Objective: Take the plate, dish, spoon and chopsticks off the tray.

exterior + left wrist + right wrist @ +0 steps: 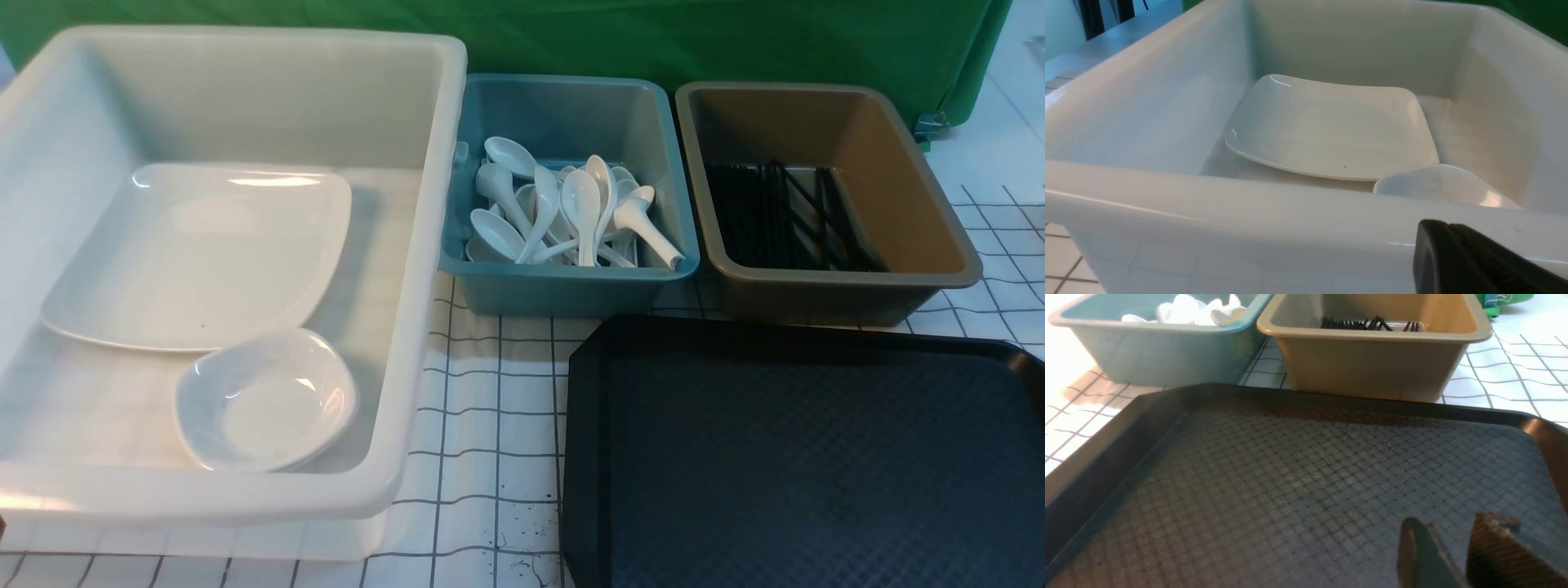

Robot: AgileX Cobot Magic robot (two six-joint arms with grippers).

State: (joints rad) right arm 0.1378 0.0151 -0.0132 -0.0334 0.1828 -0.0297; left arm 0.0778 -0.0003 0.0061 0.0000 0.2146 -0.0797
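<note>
With the tray point(808, 457) bare, the plate point(200, 253) and dish point(265, 400) in the white tub point(424, 245), left jaws pressed together, right jaws spread empty, both arms best retreat clear.

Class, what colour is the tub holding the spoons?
Teal blue tub; the front view shows it best.
</note>
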